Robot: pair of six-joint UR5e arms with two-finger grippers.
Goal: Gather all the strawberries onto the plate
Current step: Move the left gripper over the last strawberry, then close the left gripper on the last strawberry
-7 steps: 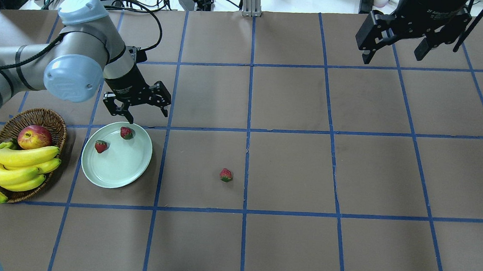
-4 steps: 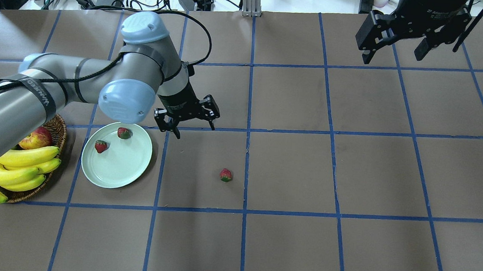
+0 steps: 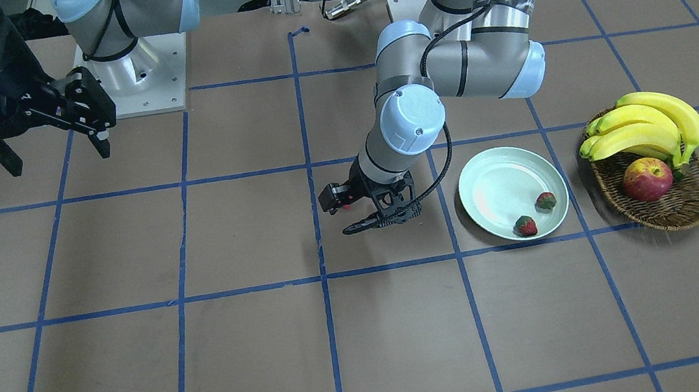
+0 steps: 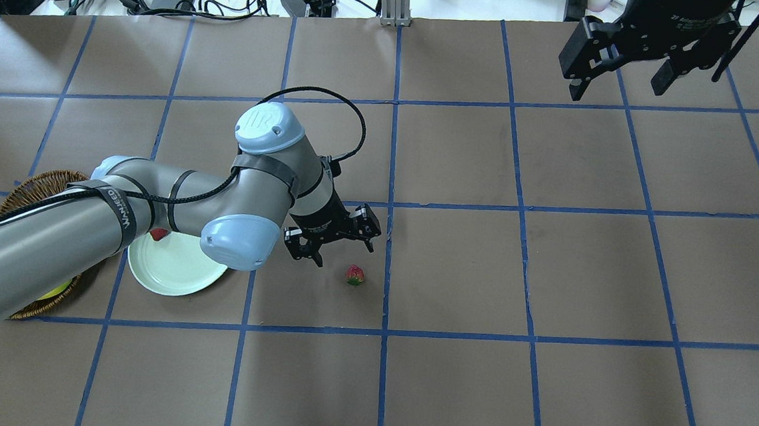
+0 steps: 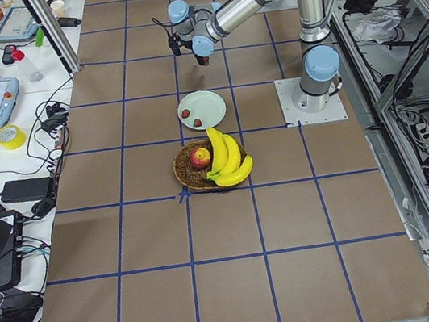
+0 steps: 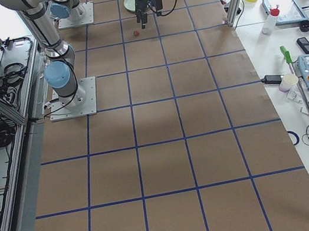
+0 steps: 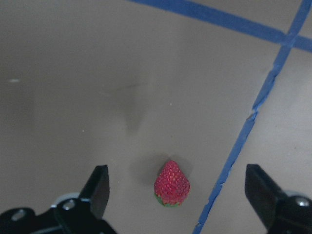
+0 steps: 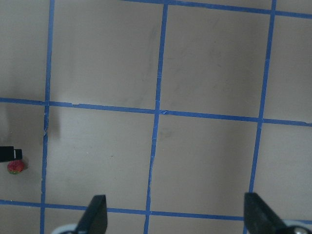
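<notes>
at the far left of the overhead view we see the wicker basket (image 4: pixel 38 181), mostly covered by the left arm (image 4: pixel 50 243). the front-facing view shows it holding a bunch of bananas (image 3: pixel 646 121) and an apple (image 3: pixel 646 179).

just right of the basket, and apart from it, the mint-green plate (image 4: pixel 175 275) sits flat on the table (image 4: pixel 448 378). two berries lie in it, near the rim on the side away from the robot: the first strawberry (image 3: pixel 525 225) and the second strawberry (image 3: pixel 545 201), close together but not touching.

further right, the left hand (image 4: pixel 343 253) hangs over the table past the plate's edge. its fingers are spread wide and we see nothing between them. the loose strawberry (image 4: pixel 355 275) lies on the bare table just beside this hand, well apart from the plate and just left of a blue tape line (image 4: pixel 385 300). in the left wrist view we find it low in the middle, red tip pointing away from the camera, lying in the gap between the two fingers and touching neither.

at the far right, the right hand (image 4: pixel 616 90) sits high near the table's far edge, well apart from everything else. its fingers are also wide apart and it holds nothing. its own camera looks down on bare taped squares, with the loose strawberry tiny at the left edge.
</notes>
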